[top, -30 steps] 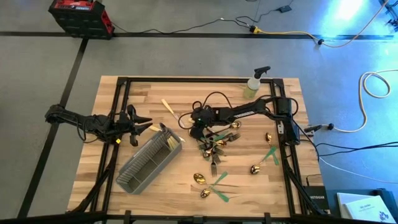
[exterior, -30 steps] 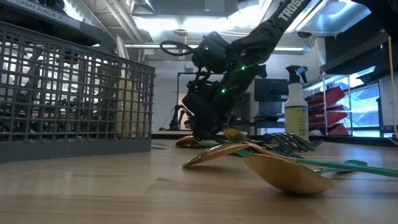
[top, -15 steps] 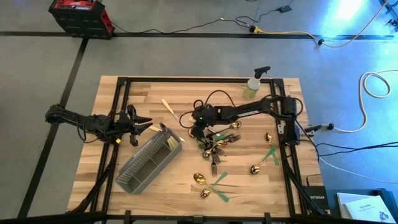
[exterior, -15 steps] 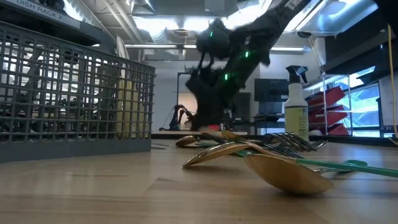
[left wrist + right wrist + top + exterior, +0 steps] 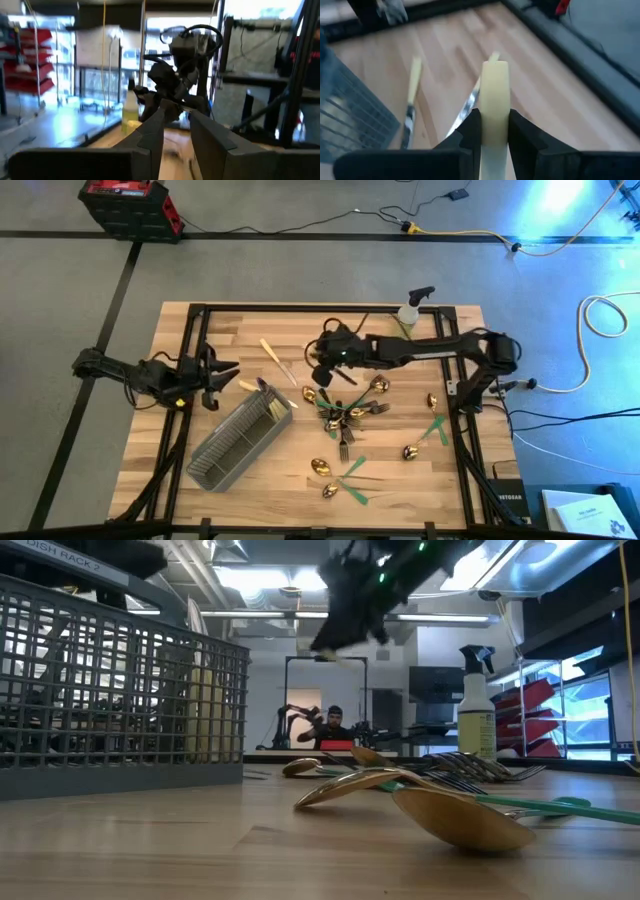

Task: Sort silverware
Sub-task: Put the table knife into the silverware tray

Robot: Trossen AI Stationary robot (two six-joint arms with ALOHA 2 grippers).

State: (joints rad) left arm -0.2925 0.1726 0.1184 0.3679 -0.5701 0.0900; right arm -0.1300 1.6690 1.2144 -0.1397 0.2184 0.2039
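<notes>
Above the middle of the surface (image 5: pixel 250 330), the right gripper (image 5: pixel 495 125) has its jaws clamped on a cream handle (image 5: pixel 495 95), clear of the cutlery pile (image 5: pixel 345 412). Near the left edge, the left gripper (image 5: pixel 222 376) rises beside the basket (image 5: pixel 235 448), jaws slightly apart.

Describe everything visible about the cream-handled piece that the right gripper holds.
The cream-handled piece is pinched between the fingers of the right gripper, lifted above the table. Its handle looks smooth, flat and pale, pointing forward. Its metal blade shows past the fingers, so it is a table knife. Nothing else touches it.
</notes>
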